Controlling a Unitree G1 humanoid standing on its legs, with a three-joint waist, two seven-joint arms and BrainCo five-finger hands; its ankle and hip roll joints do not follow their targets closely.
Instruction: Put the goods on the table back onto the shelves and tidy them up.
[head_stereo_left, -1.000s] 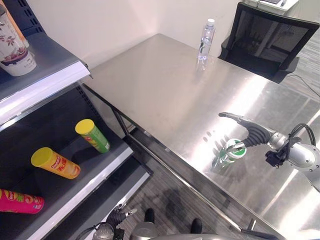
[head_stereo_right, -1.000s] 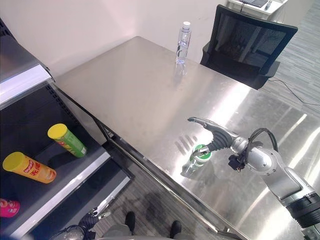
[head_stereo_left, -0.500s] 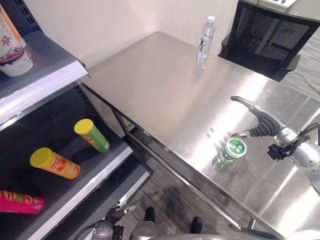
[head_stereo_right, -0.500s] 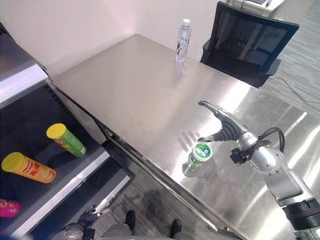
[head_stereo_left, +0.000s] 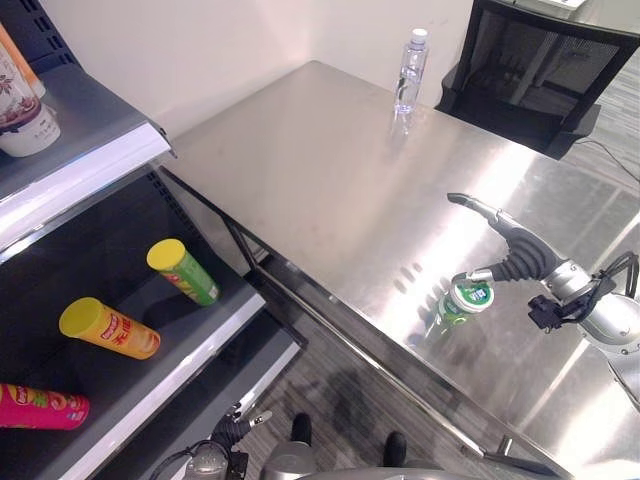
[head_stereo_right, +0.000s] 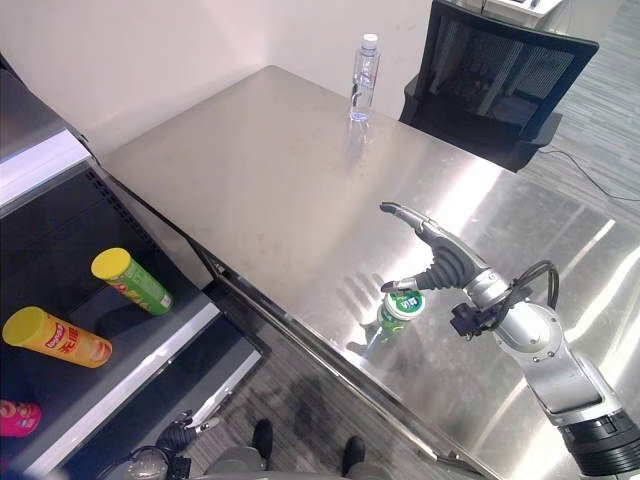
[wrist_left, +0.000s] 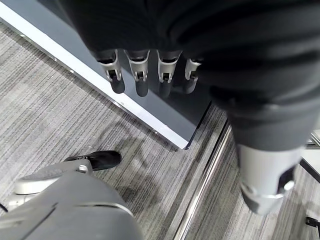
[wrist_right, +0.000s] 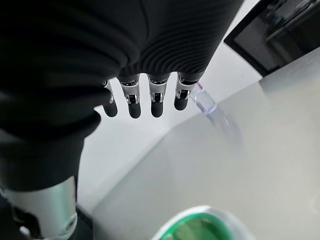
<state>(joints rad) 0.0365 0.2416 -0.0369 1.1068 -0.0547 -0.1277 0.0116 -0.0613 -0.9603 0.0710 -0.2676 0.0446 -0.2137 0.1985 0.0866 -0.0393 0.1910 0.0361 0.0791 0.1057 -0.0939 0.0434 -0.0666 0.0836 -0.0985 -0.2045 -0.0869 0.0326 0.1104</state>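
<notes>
A green can with a white-and-green lid (head_stereo_left: 462, 303) stands upright near the steel table's (head_stereo_left: 320, 170) front edge. My right hand (head_stereo_left: 520, 255) hovers just behind and above it, open, fingers stretched out over the table and the thumb tip close by the lid's rim. In the right wrist view the straight fingers (wrist_right: 142, 97) reach past the lid (wrist_right: 200, 227) below. A clear water bottle (head_stereo_left: 409, 66) stands at the table's far edge. My left hand (wrist_left: 140, 75) hangs low beside the shelf base, open and holding nothing.
The shelf unit (head_stereo_left: 90, 160) is on the left. Its lower shelf holds a green tube (head_stereo_left: 182, 270), a yellow tube (head_stereo_left: 108, 327) and a pink tube (head_stereo_left: 40, 408), all standing upright. A cup (head_stereo_left: 25, 115) sits on the upper shelf. A black chair (head_stereo_left: 540, 60) stands behind the table.
My right hand lifted off the can and drew back to the right, then came down again toward the lid. The can stays upright in place.
</notes>
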